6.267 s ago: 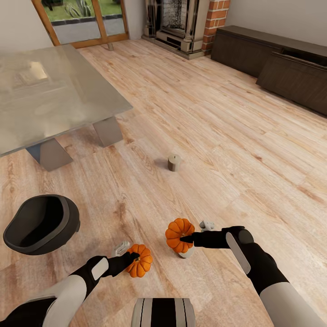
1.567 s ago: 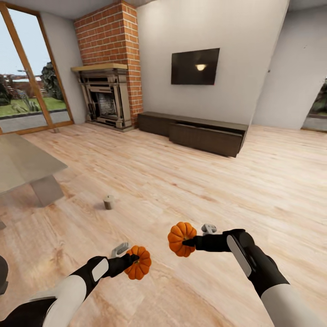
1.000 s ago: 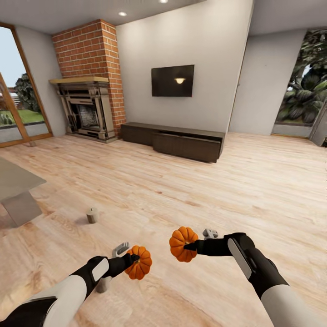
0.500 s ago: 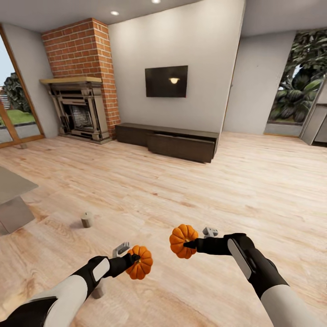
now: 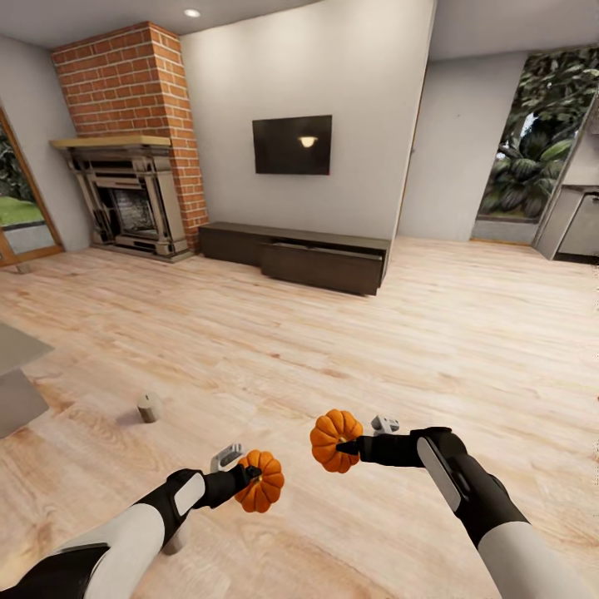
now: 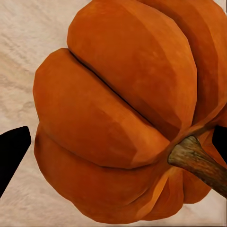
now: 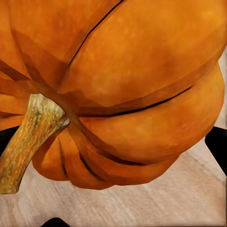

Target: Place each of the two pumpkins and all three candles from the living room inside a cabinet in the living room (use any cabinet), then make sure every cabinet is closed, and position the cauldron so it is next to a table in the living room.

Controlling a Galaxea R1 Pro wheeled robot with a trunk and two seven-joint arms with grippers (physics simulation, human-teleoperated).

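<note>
Each gripper holds one orange pumpkin above the plank floor. My left gripper is shut on a pumpkin, my right gripper on the other pumpkin. A grey-tan candle stands on the floor ahead to the left. Another candle peeks out from under my left forearm. The long dark cabinet sits against the far wall under the TV, and its right part stands forward of the rest. A corner of the table shows at the left edge. The cauldron is out of view.
A brick fireplace stands at the far left beside the cabinet. A wall TV hangs above the cabinet. Open plank floor stretches from me to the cabinet. An opening to another room lies at the far right.
The camera has lifted and swung right, so the table and candle slid left and the cauldron left the view. Both grippers still hold their pumpkins in the same pose.
</note>
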